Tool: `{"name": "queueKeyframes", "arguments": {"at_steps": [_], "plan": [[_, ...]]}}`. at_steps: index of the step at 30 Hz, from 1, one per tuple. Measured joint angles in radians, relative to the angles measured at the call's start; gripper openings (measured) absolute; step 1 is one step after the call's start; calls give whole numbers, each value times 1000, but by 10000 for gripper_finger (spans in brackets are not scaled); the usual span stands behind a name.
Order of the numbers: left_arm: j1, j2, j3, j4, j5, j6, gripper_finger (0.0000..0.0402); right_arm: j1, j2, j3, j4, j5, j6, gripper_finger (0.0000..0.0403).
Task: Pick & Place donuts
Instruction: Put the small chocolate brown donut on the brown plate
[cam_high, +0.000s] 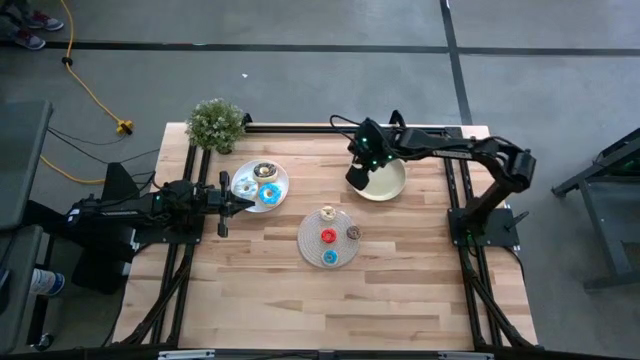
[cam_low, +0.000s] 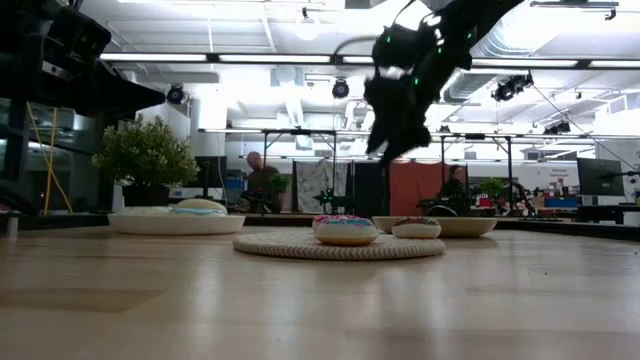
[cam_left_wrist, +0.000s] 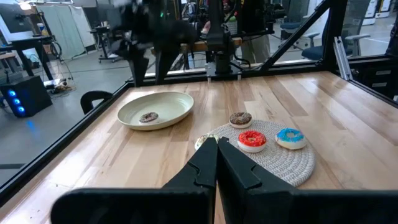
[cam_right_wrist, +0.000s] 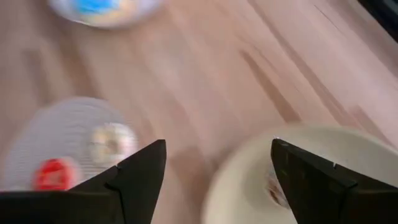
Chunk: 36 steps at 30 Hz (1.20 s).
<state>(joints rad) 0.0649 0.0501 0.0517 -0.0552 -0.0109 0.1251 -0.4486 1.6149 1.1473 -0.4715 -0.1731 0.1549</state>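
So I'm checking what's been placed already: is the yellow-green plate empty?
No: the left wrist view shows one small brown donut lying inside the yellow-green plate, near its middle.

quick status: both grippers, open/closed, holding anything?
Left gripper: shut, empty, by the white plate.
Right gripper: open, empty, above the yellow-green plate.
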Motion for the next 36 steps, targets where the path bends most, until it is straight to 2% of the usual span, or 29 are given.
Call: {"name": "queueKeyframes", "arguments": {"at_steps": [3,8,14,28,33,36], "plan": [[0,0,0,0,0,0,1,25,-34,0,46,-59,-50,283],[0,0,0,0,0,0,1,79,-58,0,85,-88,-155,282],[0,0,0,0,0,0,1,173,-58,0,77,-42,-241,282],[0,0,0,0,0,0,1,333,-58,0,-199,-20,-349,282],[0,0,0,0,0,0,1,384,-57,-65,-174,-12,-435,282],[0,0,0,0,0,0,1,416,-57,-127,-93,-12,-451,283]]}}
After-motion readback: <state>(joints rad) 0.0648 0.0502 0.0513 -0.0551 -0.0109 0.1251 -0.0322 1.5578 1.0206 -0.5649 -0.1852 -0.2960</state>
